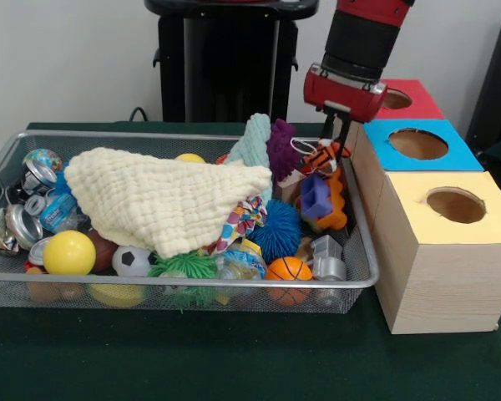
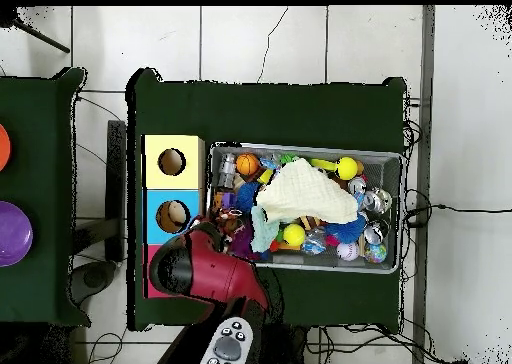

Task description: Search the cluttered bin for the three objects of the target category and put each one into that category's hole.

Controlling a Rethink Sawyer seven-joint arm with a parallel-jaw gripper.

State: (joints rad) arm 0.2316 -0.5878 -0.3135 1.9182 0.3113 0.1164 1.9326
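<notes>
Front view: arm lifting a striped toy at the bin's box-side end

Front view showed the jaws [image 1: 338, 149] down at the right end of the bin [image 1: 184, 284], clamped on a small orange, black and white striped toy [image 1: 324, 156] that hung just above the clutter. Below it lay a purple block [image 1: 315, 196] and an orange piece [image 1: 338, 209]; a purple fuzzy toy [image 1: 281, 146] sat just beside it. A cream cloth [image 1: 163, 200] covered much of the bin's middle.

The hole [image 1: 395, 98] in the red-topped box [image 1: 413, 100] lay behind the blue-topped box [image 1: 417, 144], farthest from the camera and near the arm. In the overhead view the arm [image 2: 205, 270] hid most of the red box.

To do this step well, I judged the toy should be raised straight up until clear of the mesh rim and its neighbours, then carried over the red box's hole, centred, and only then released, since a dangling soft toy could catch on the hole's edge
</notes>
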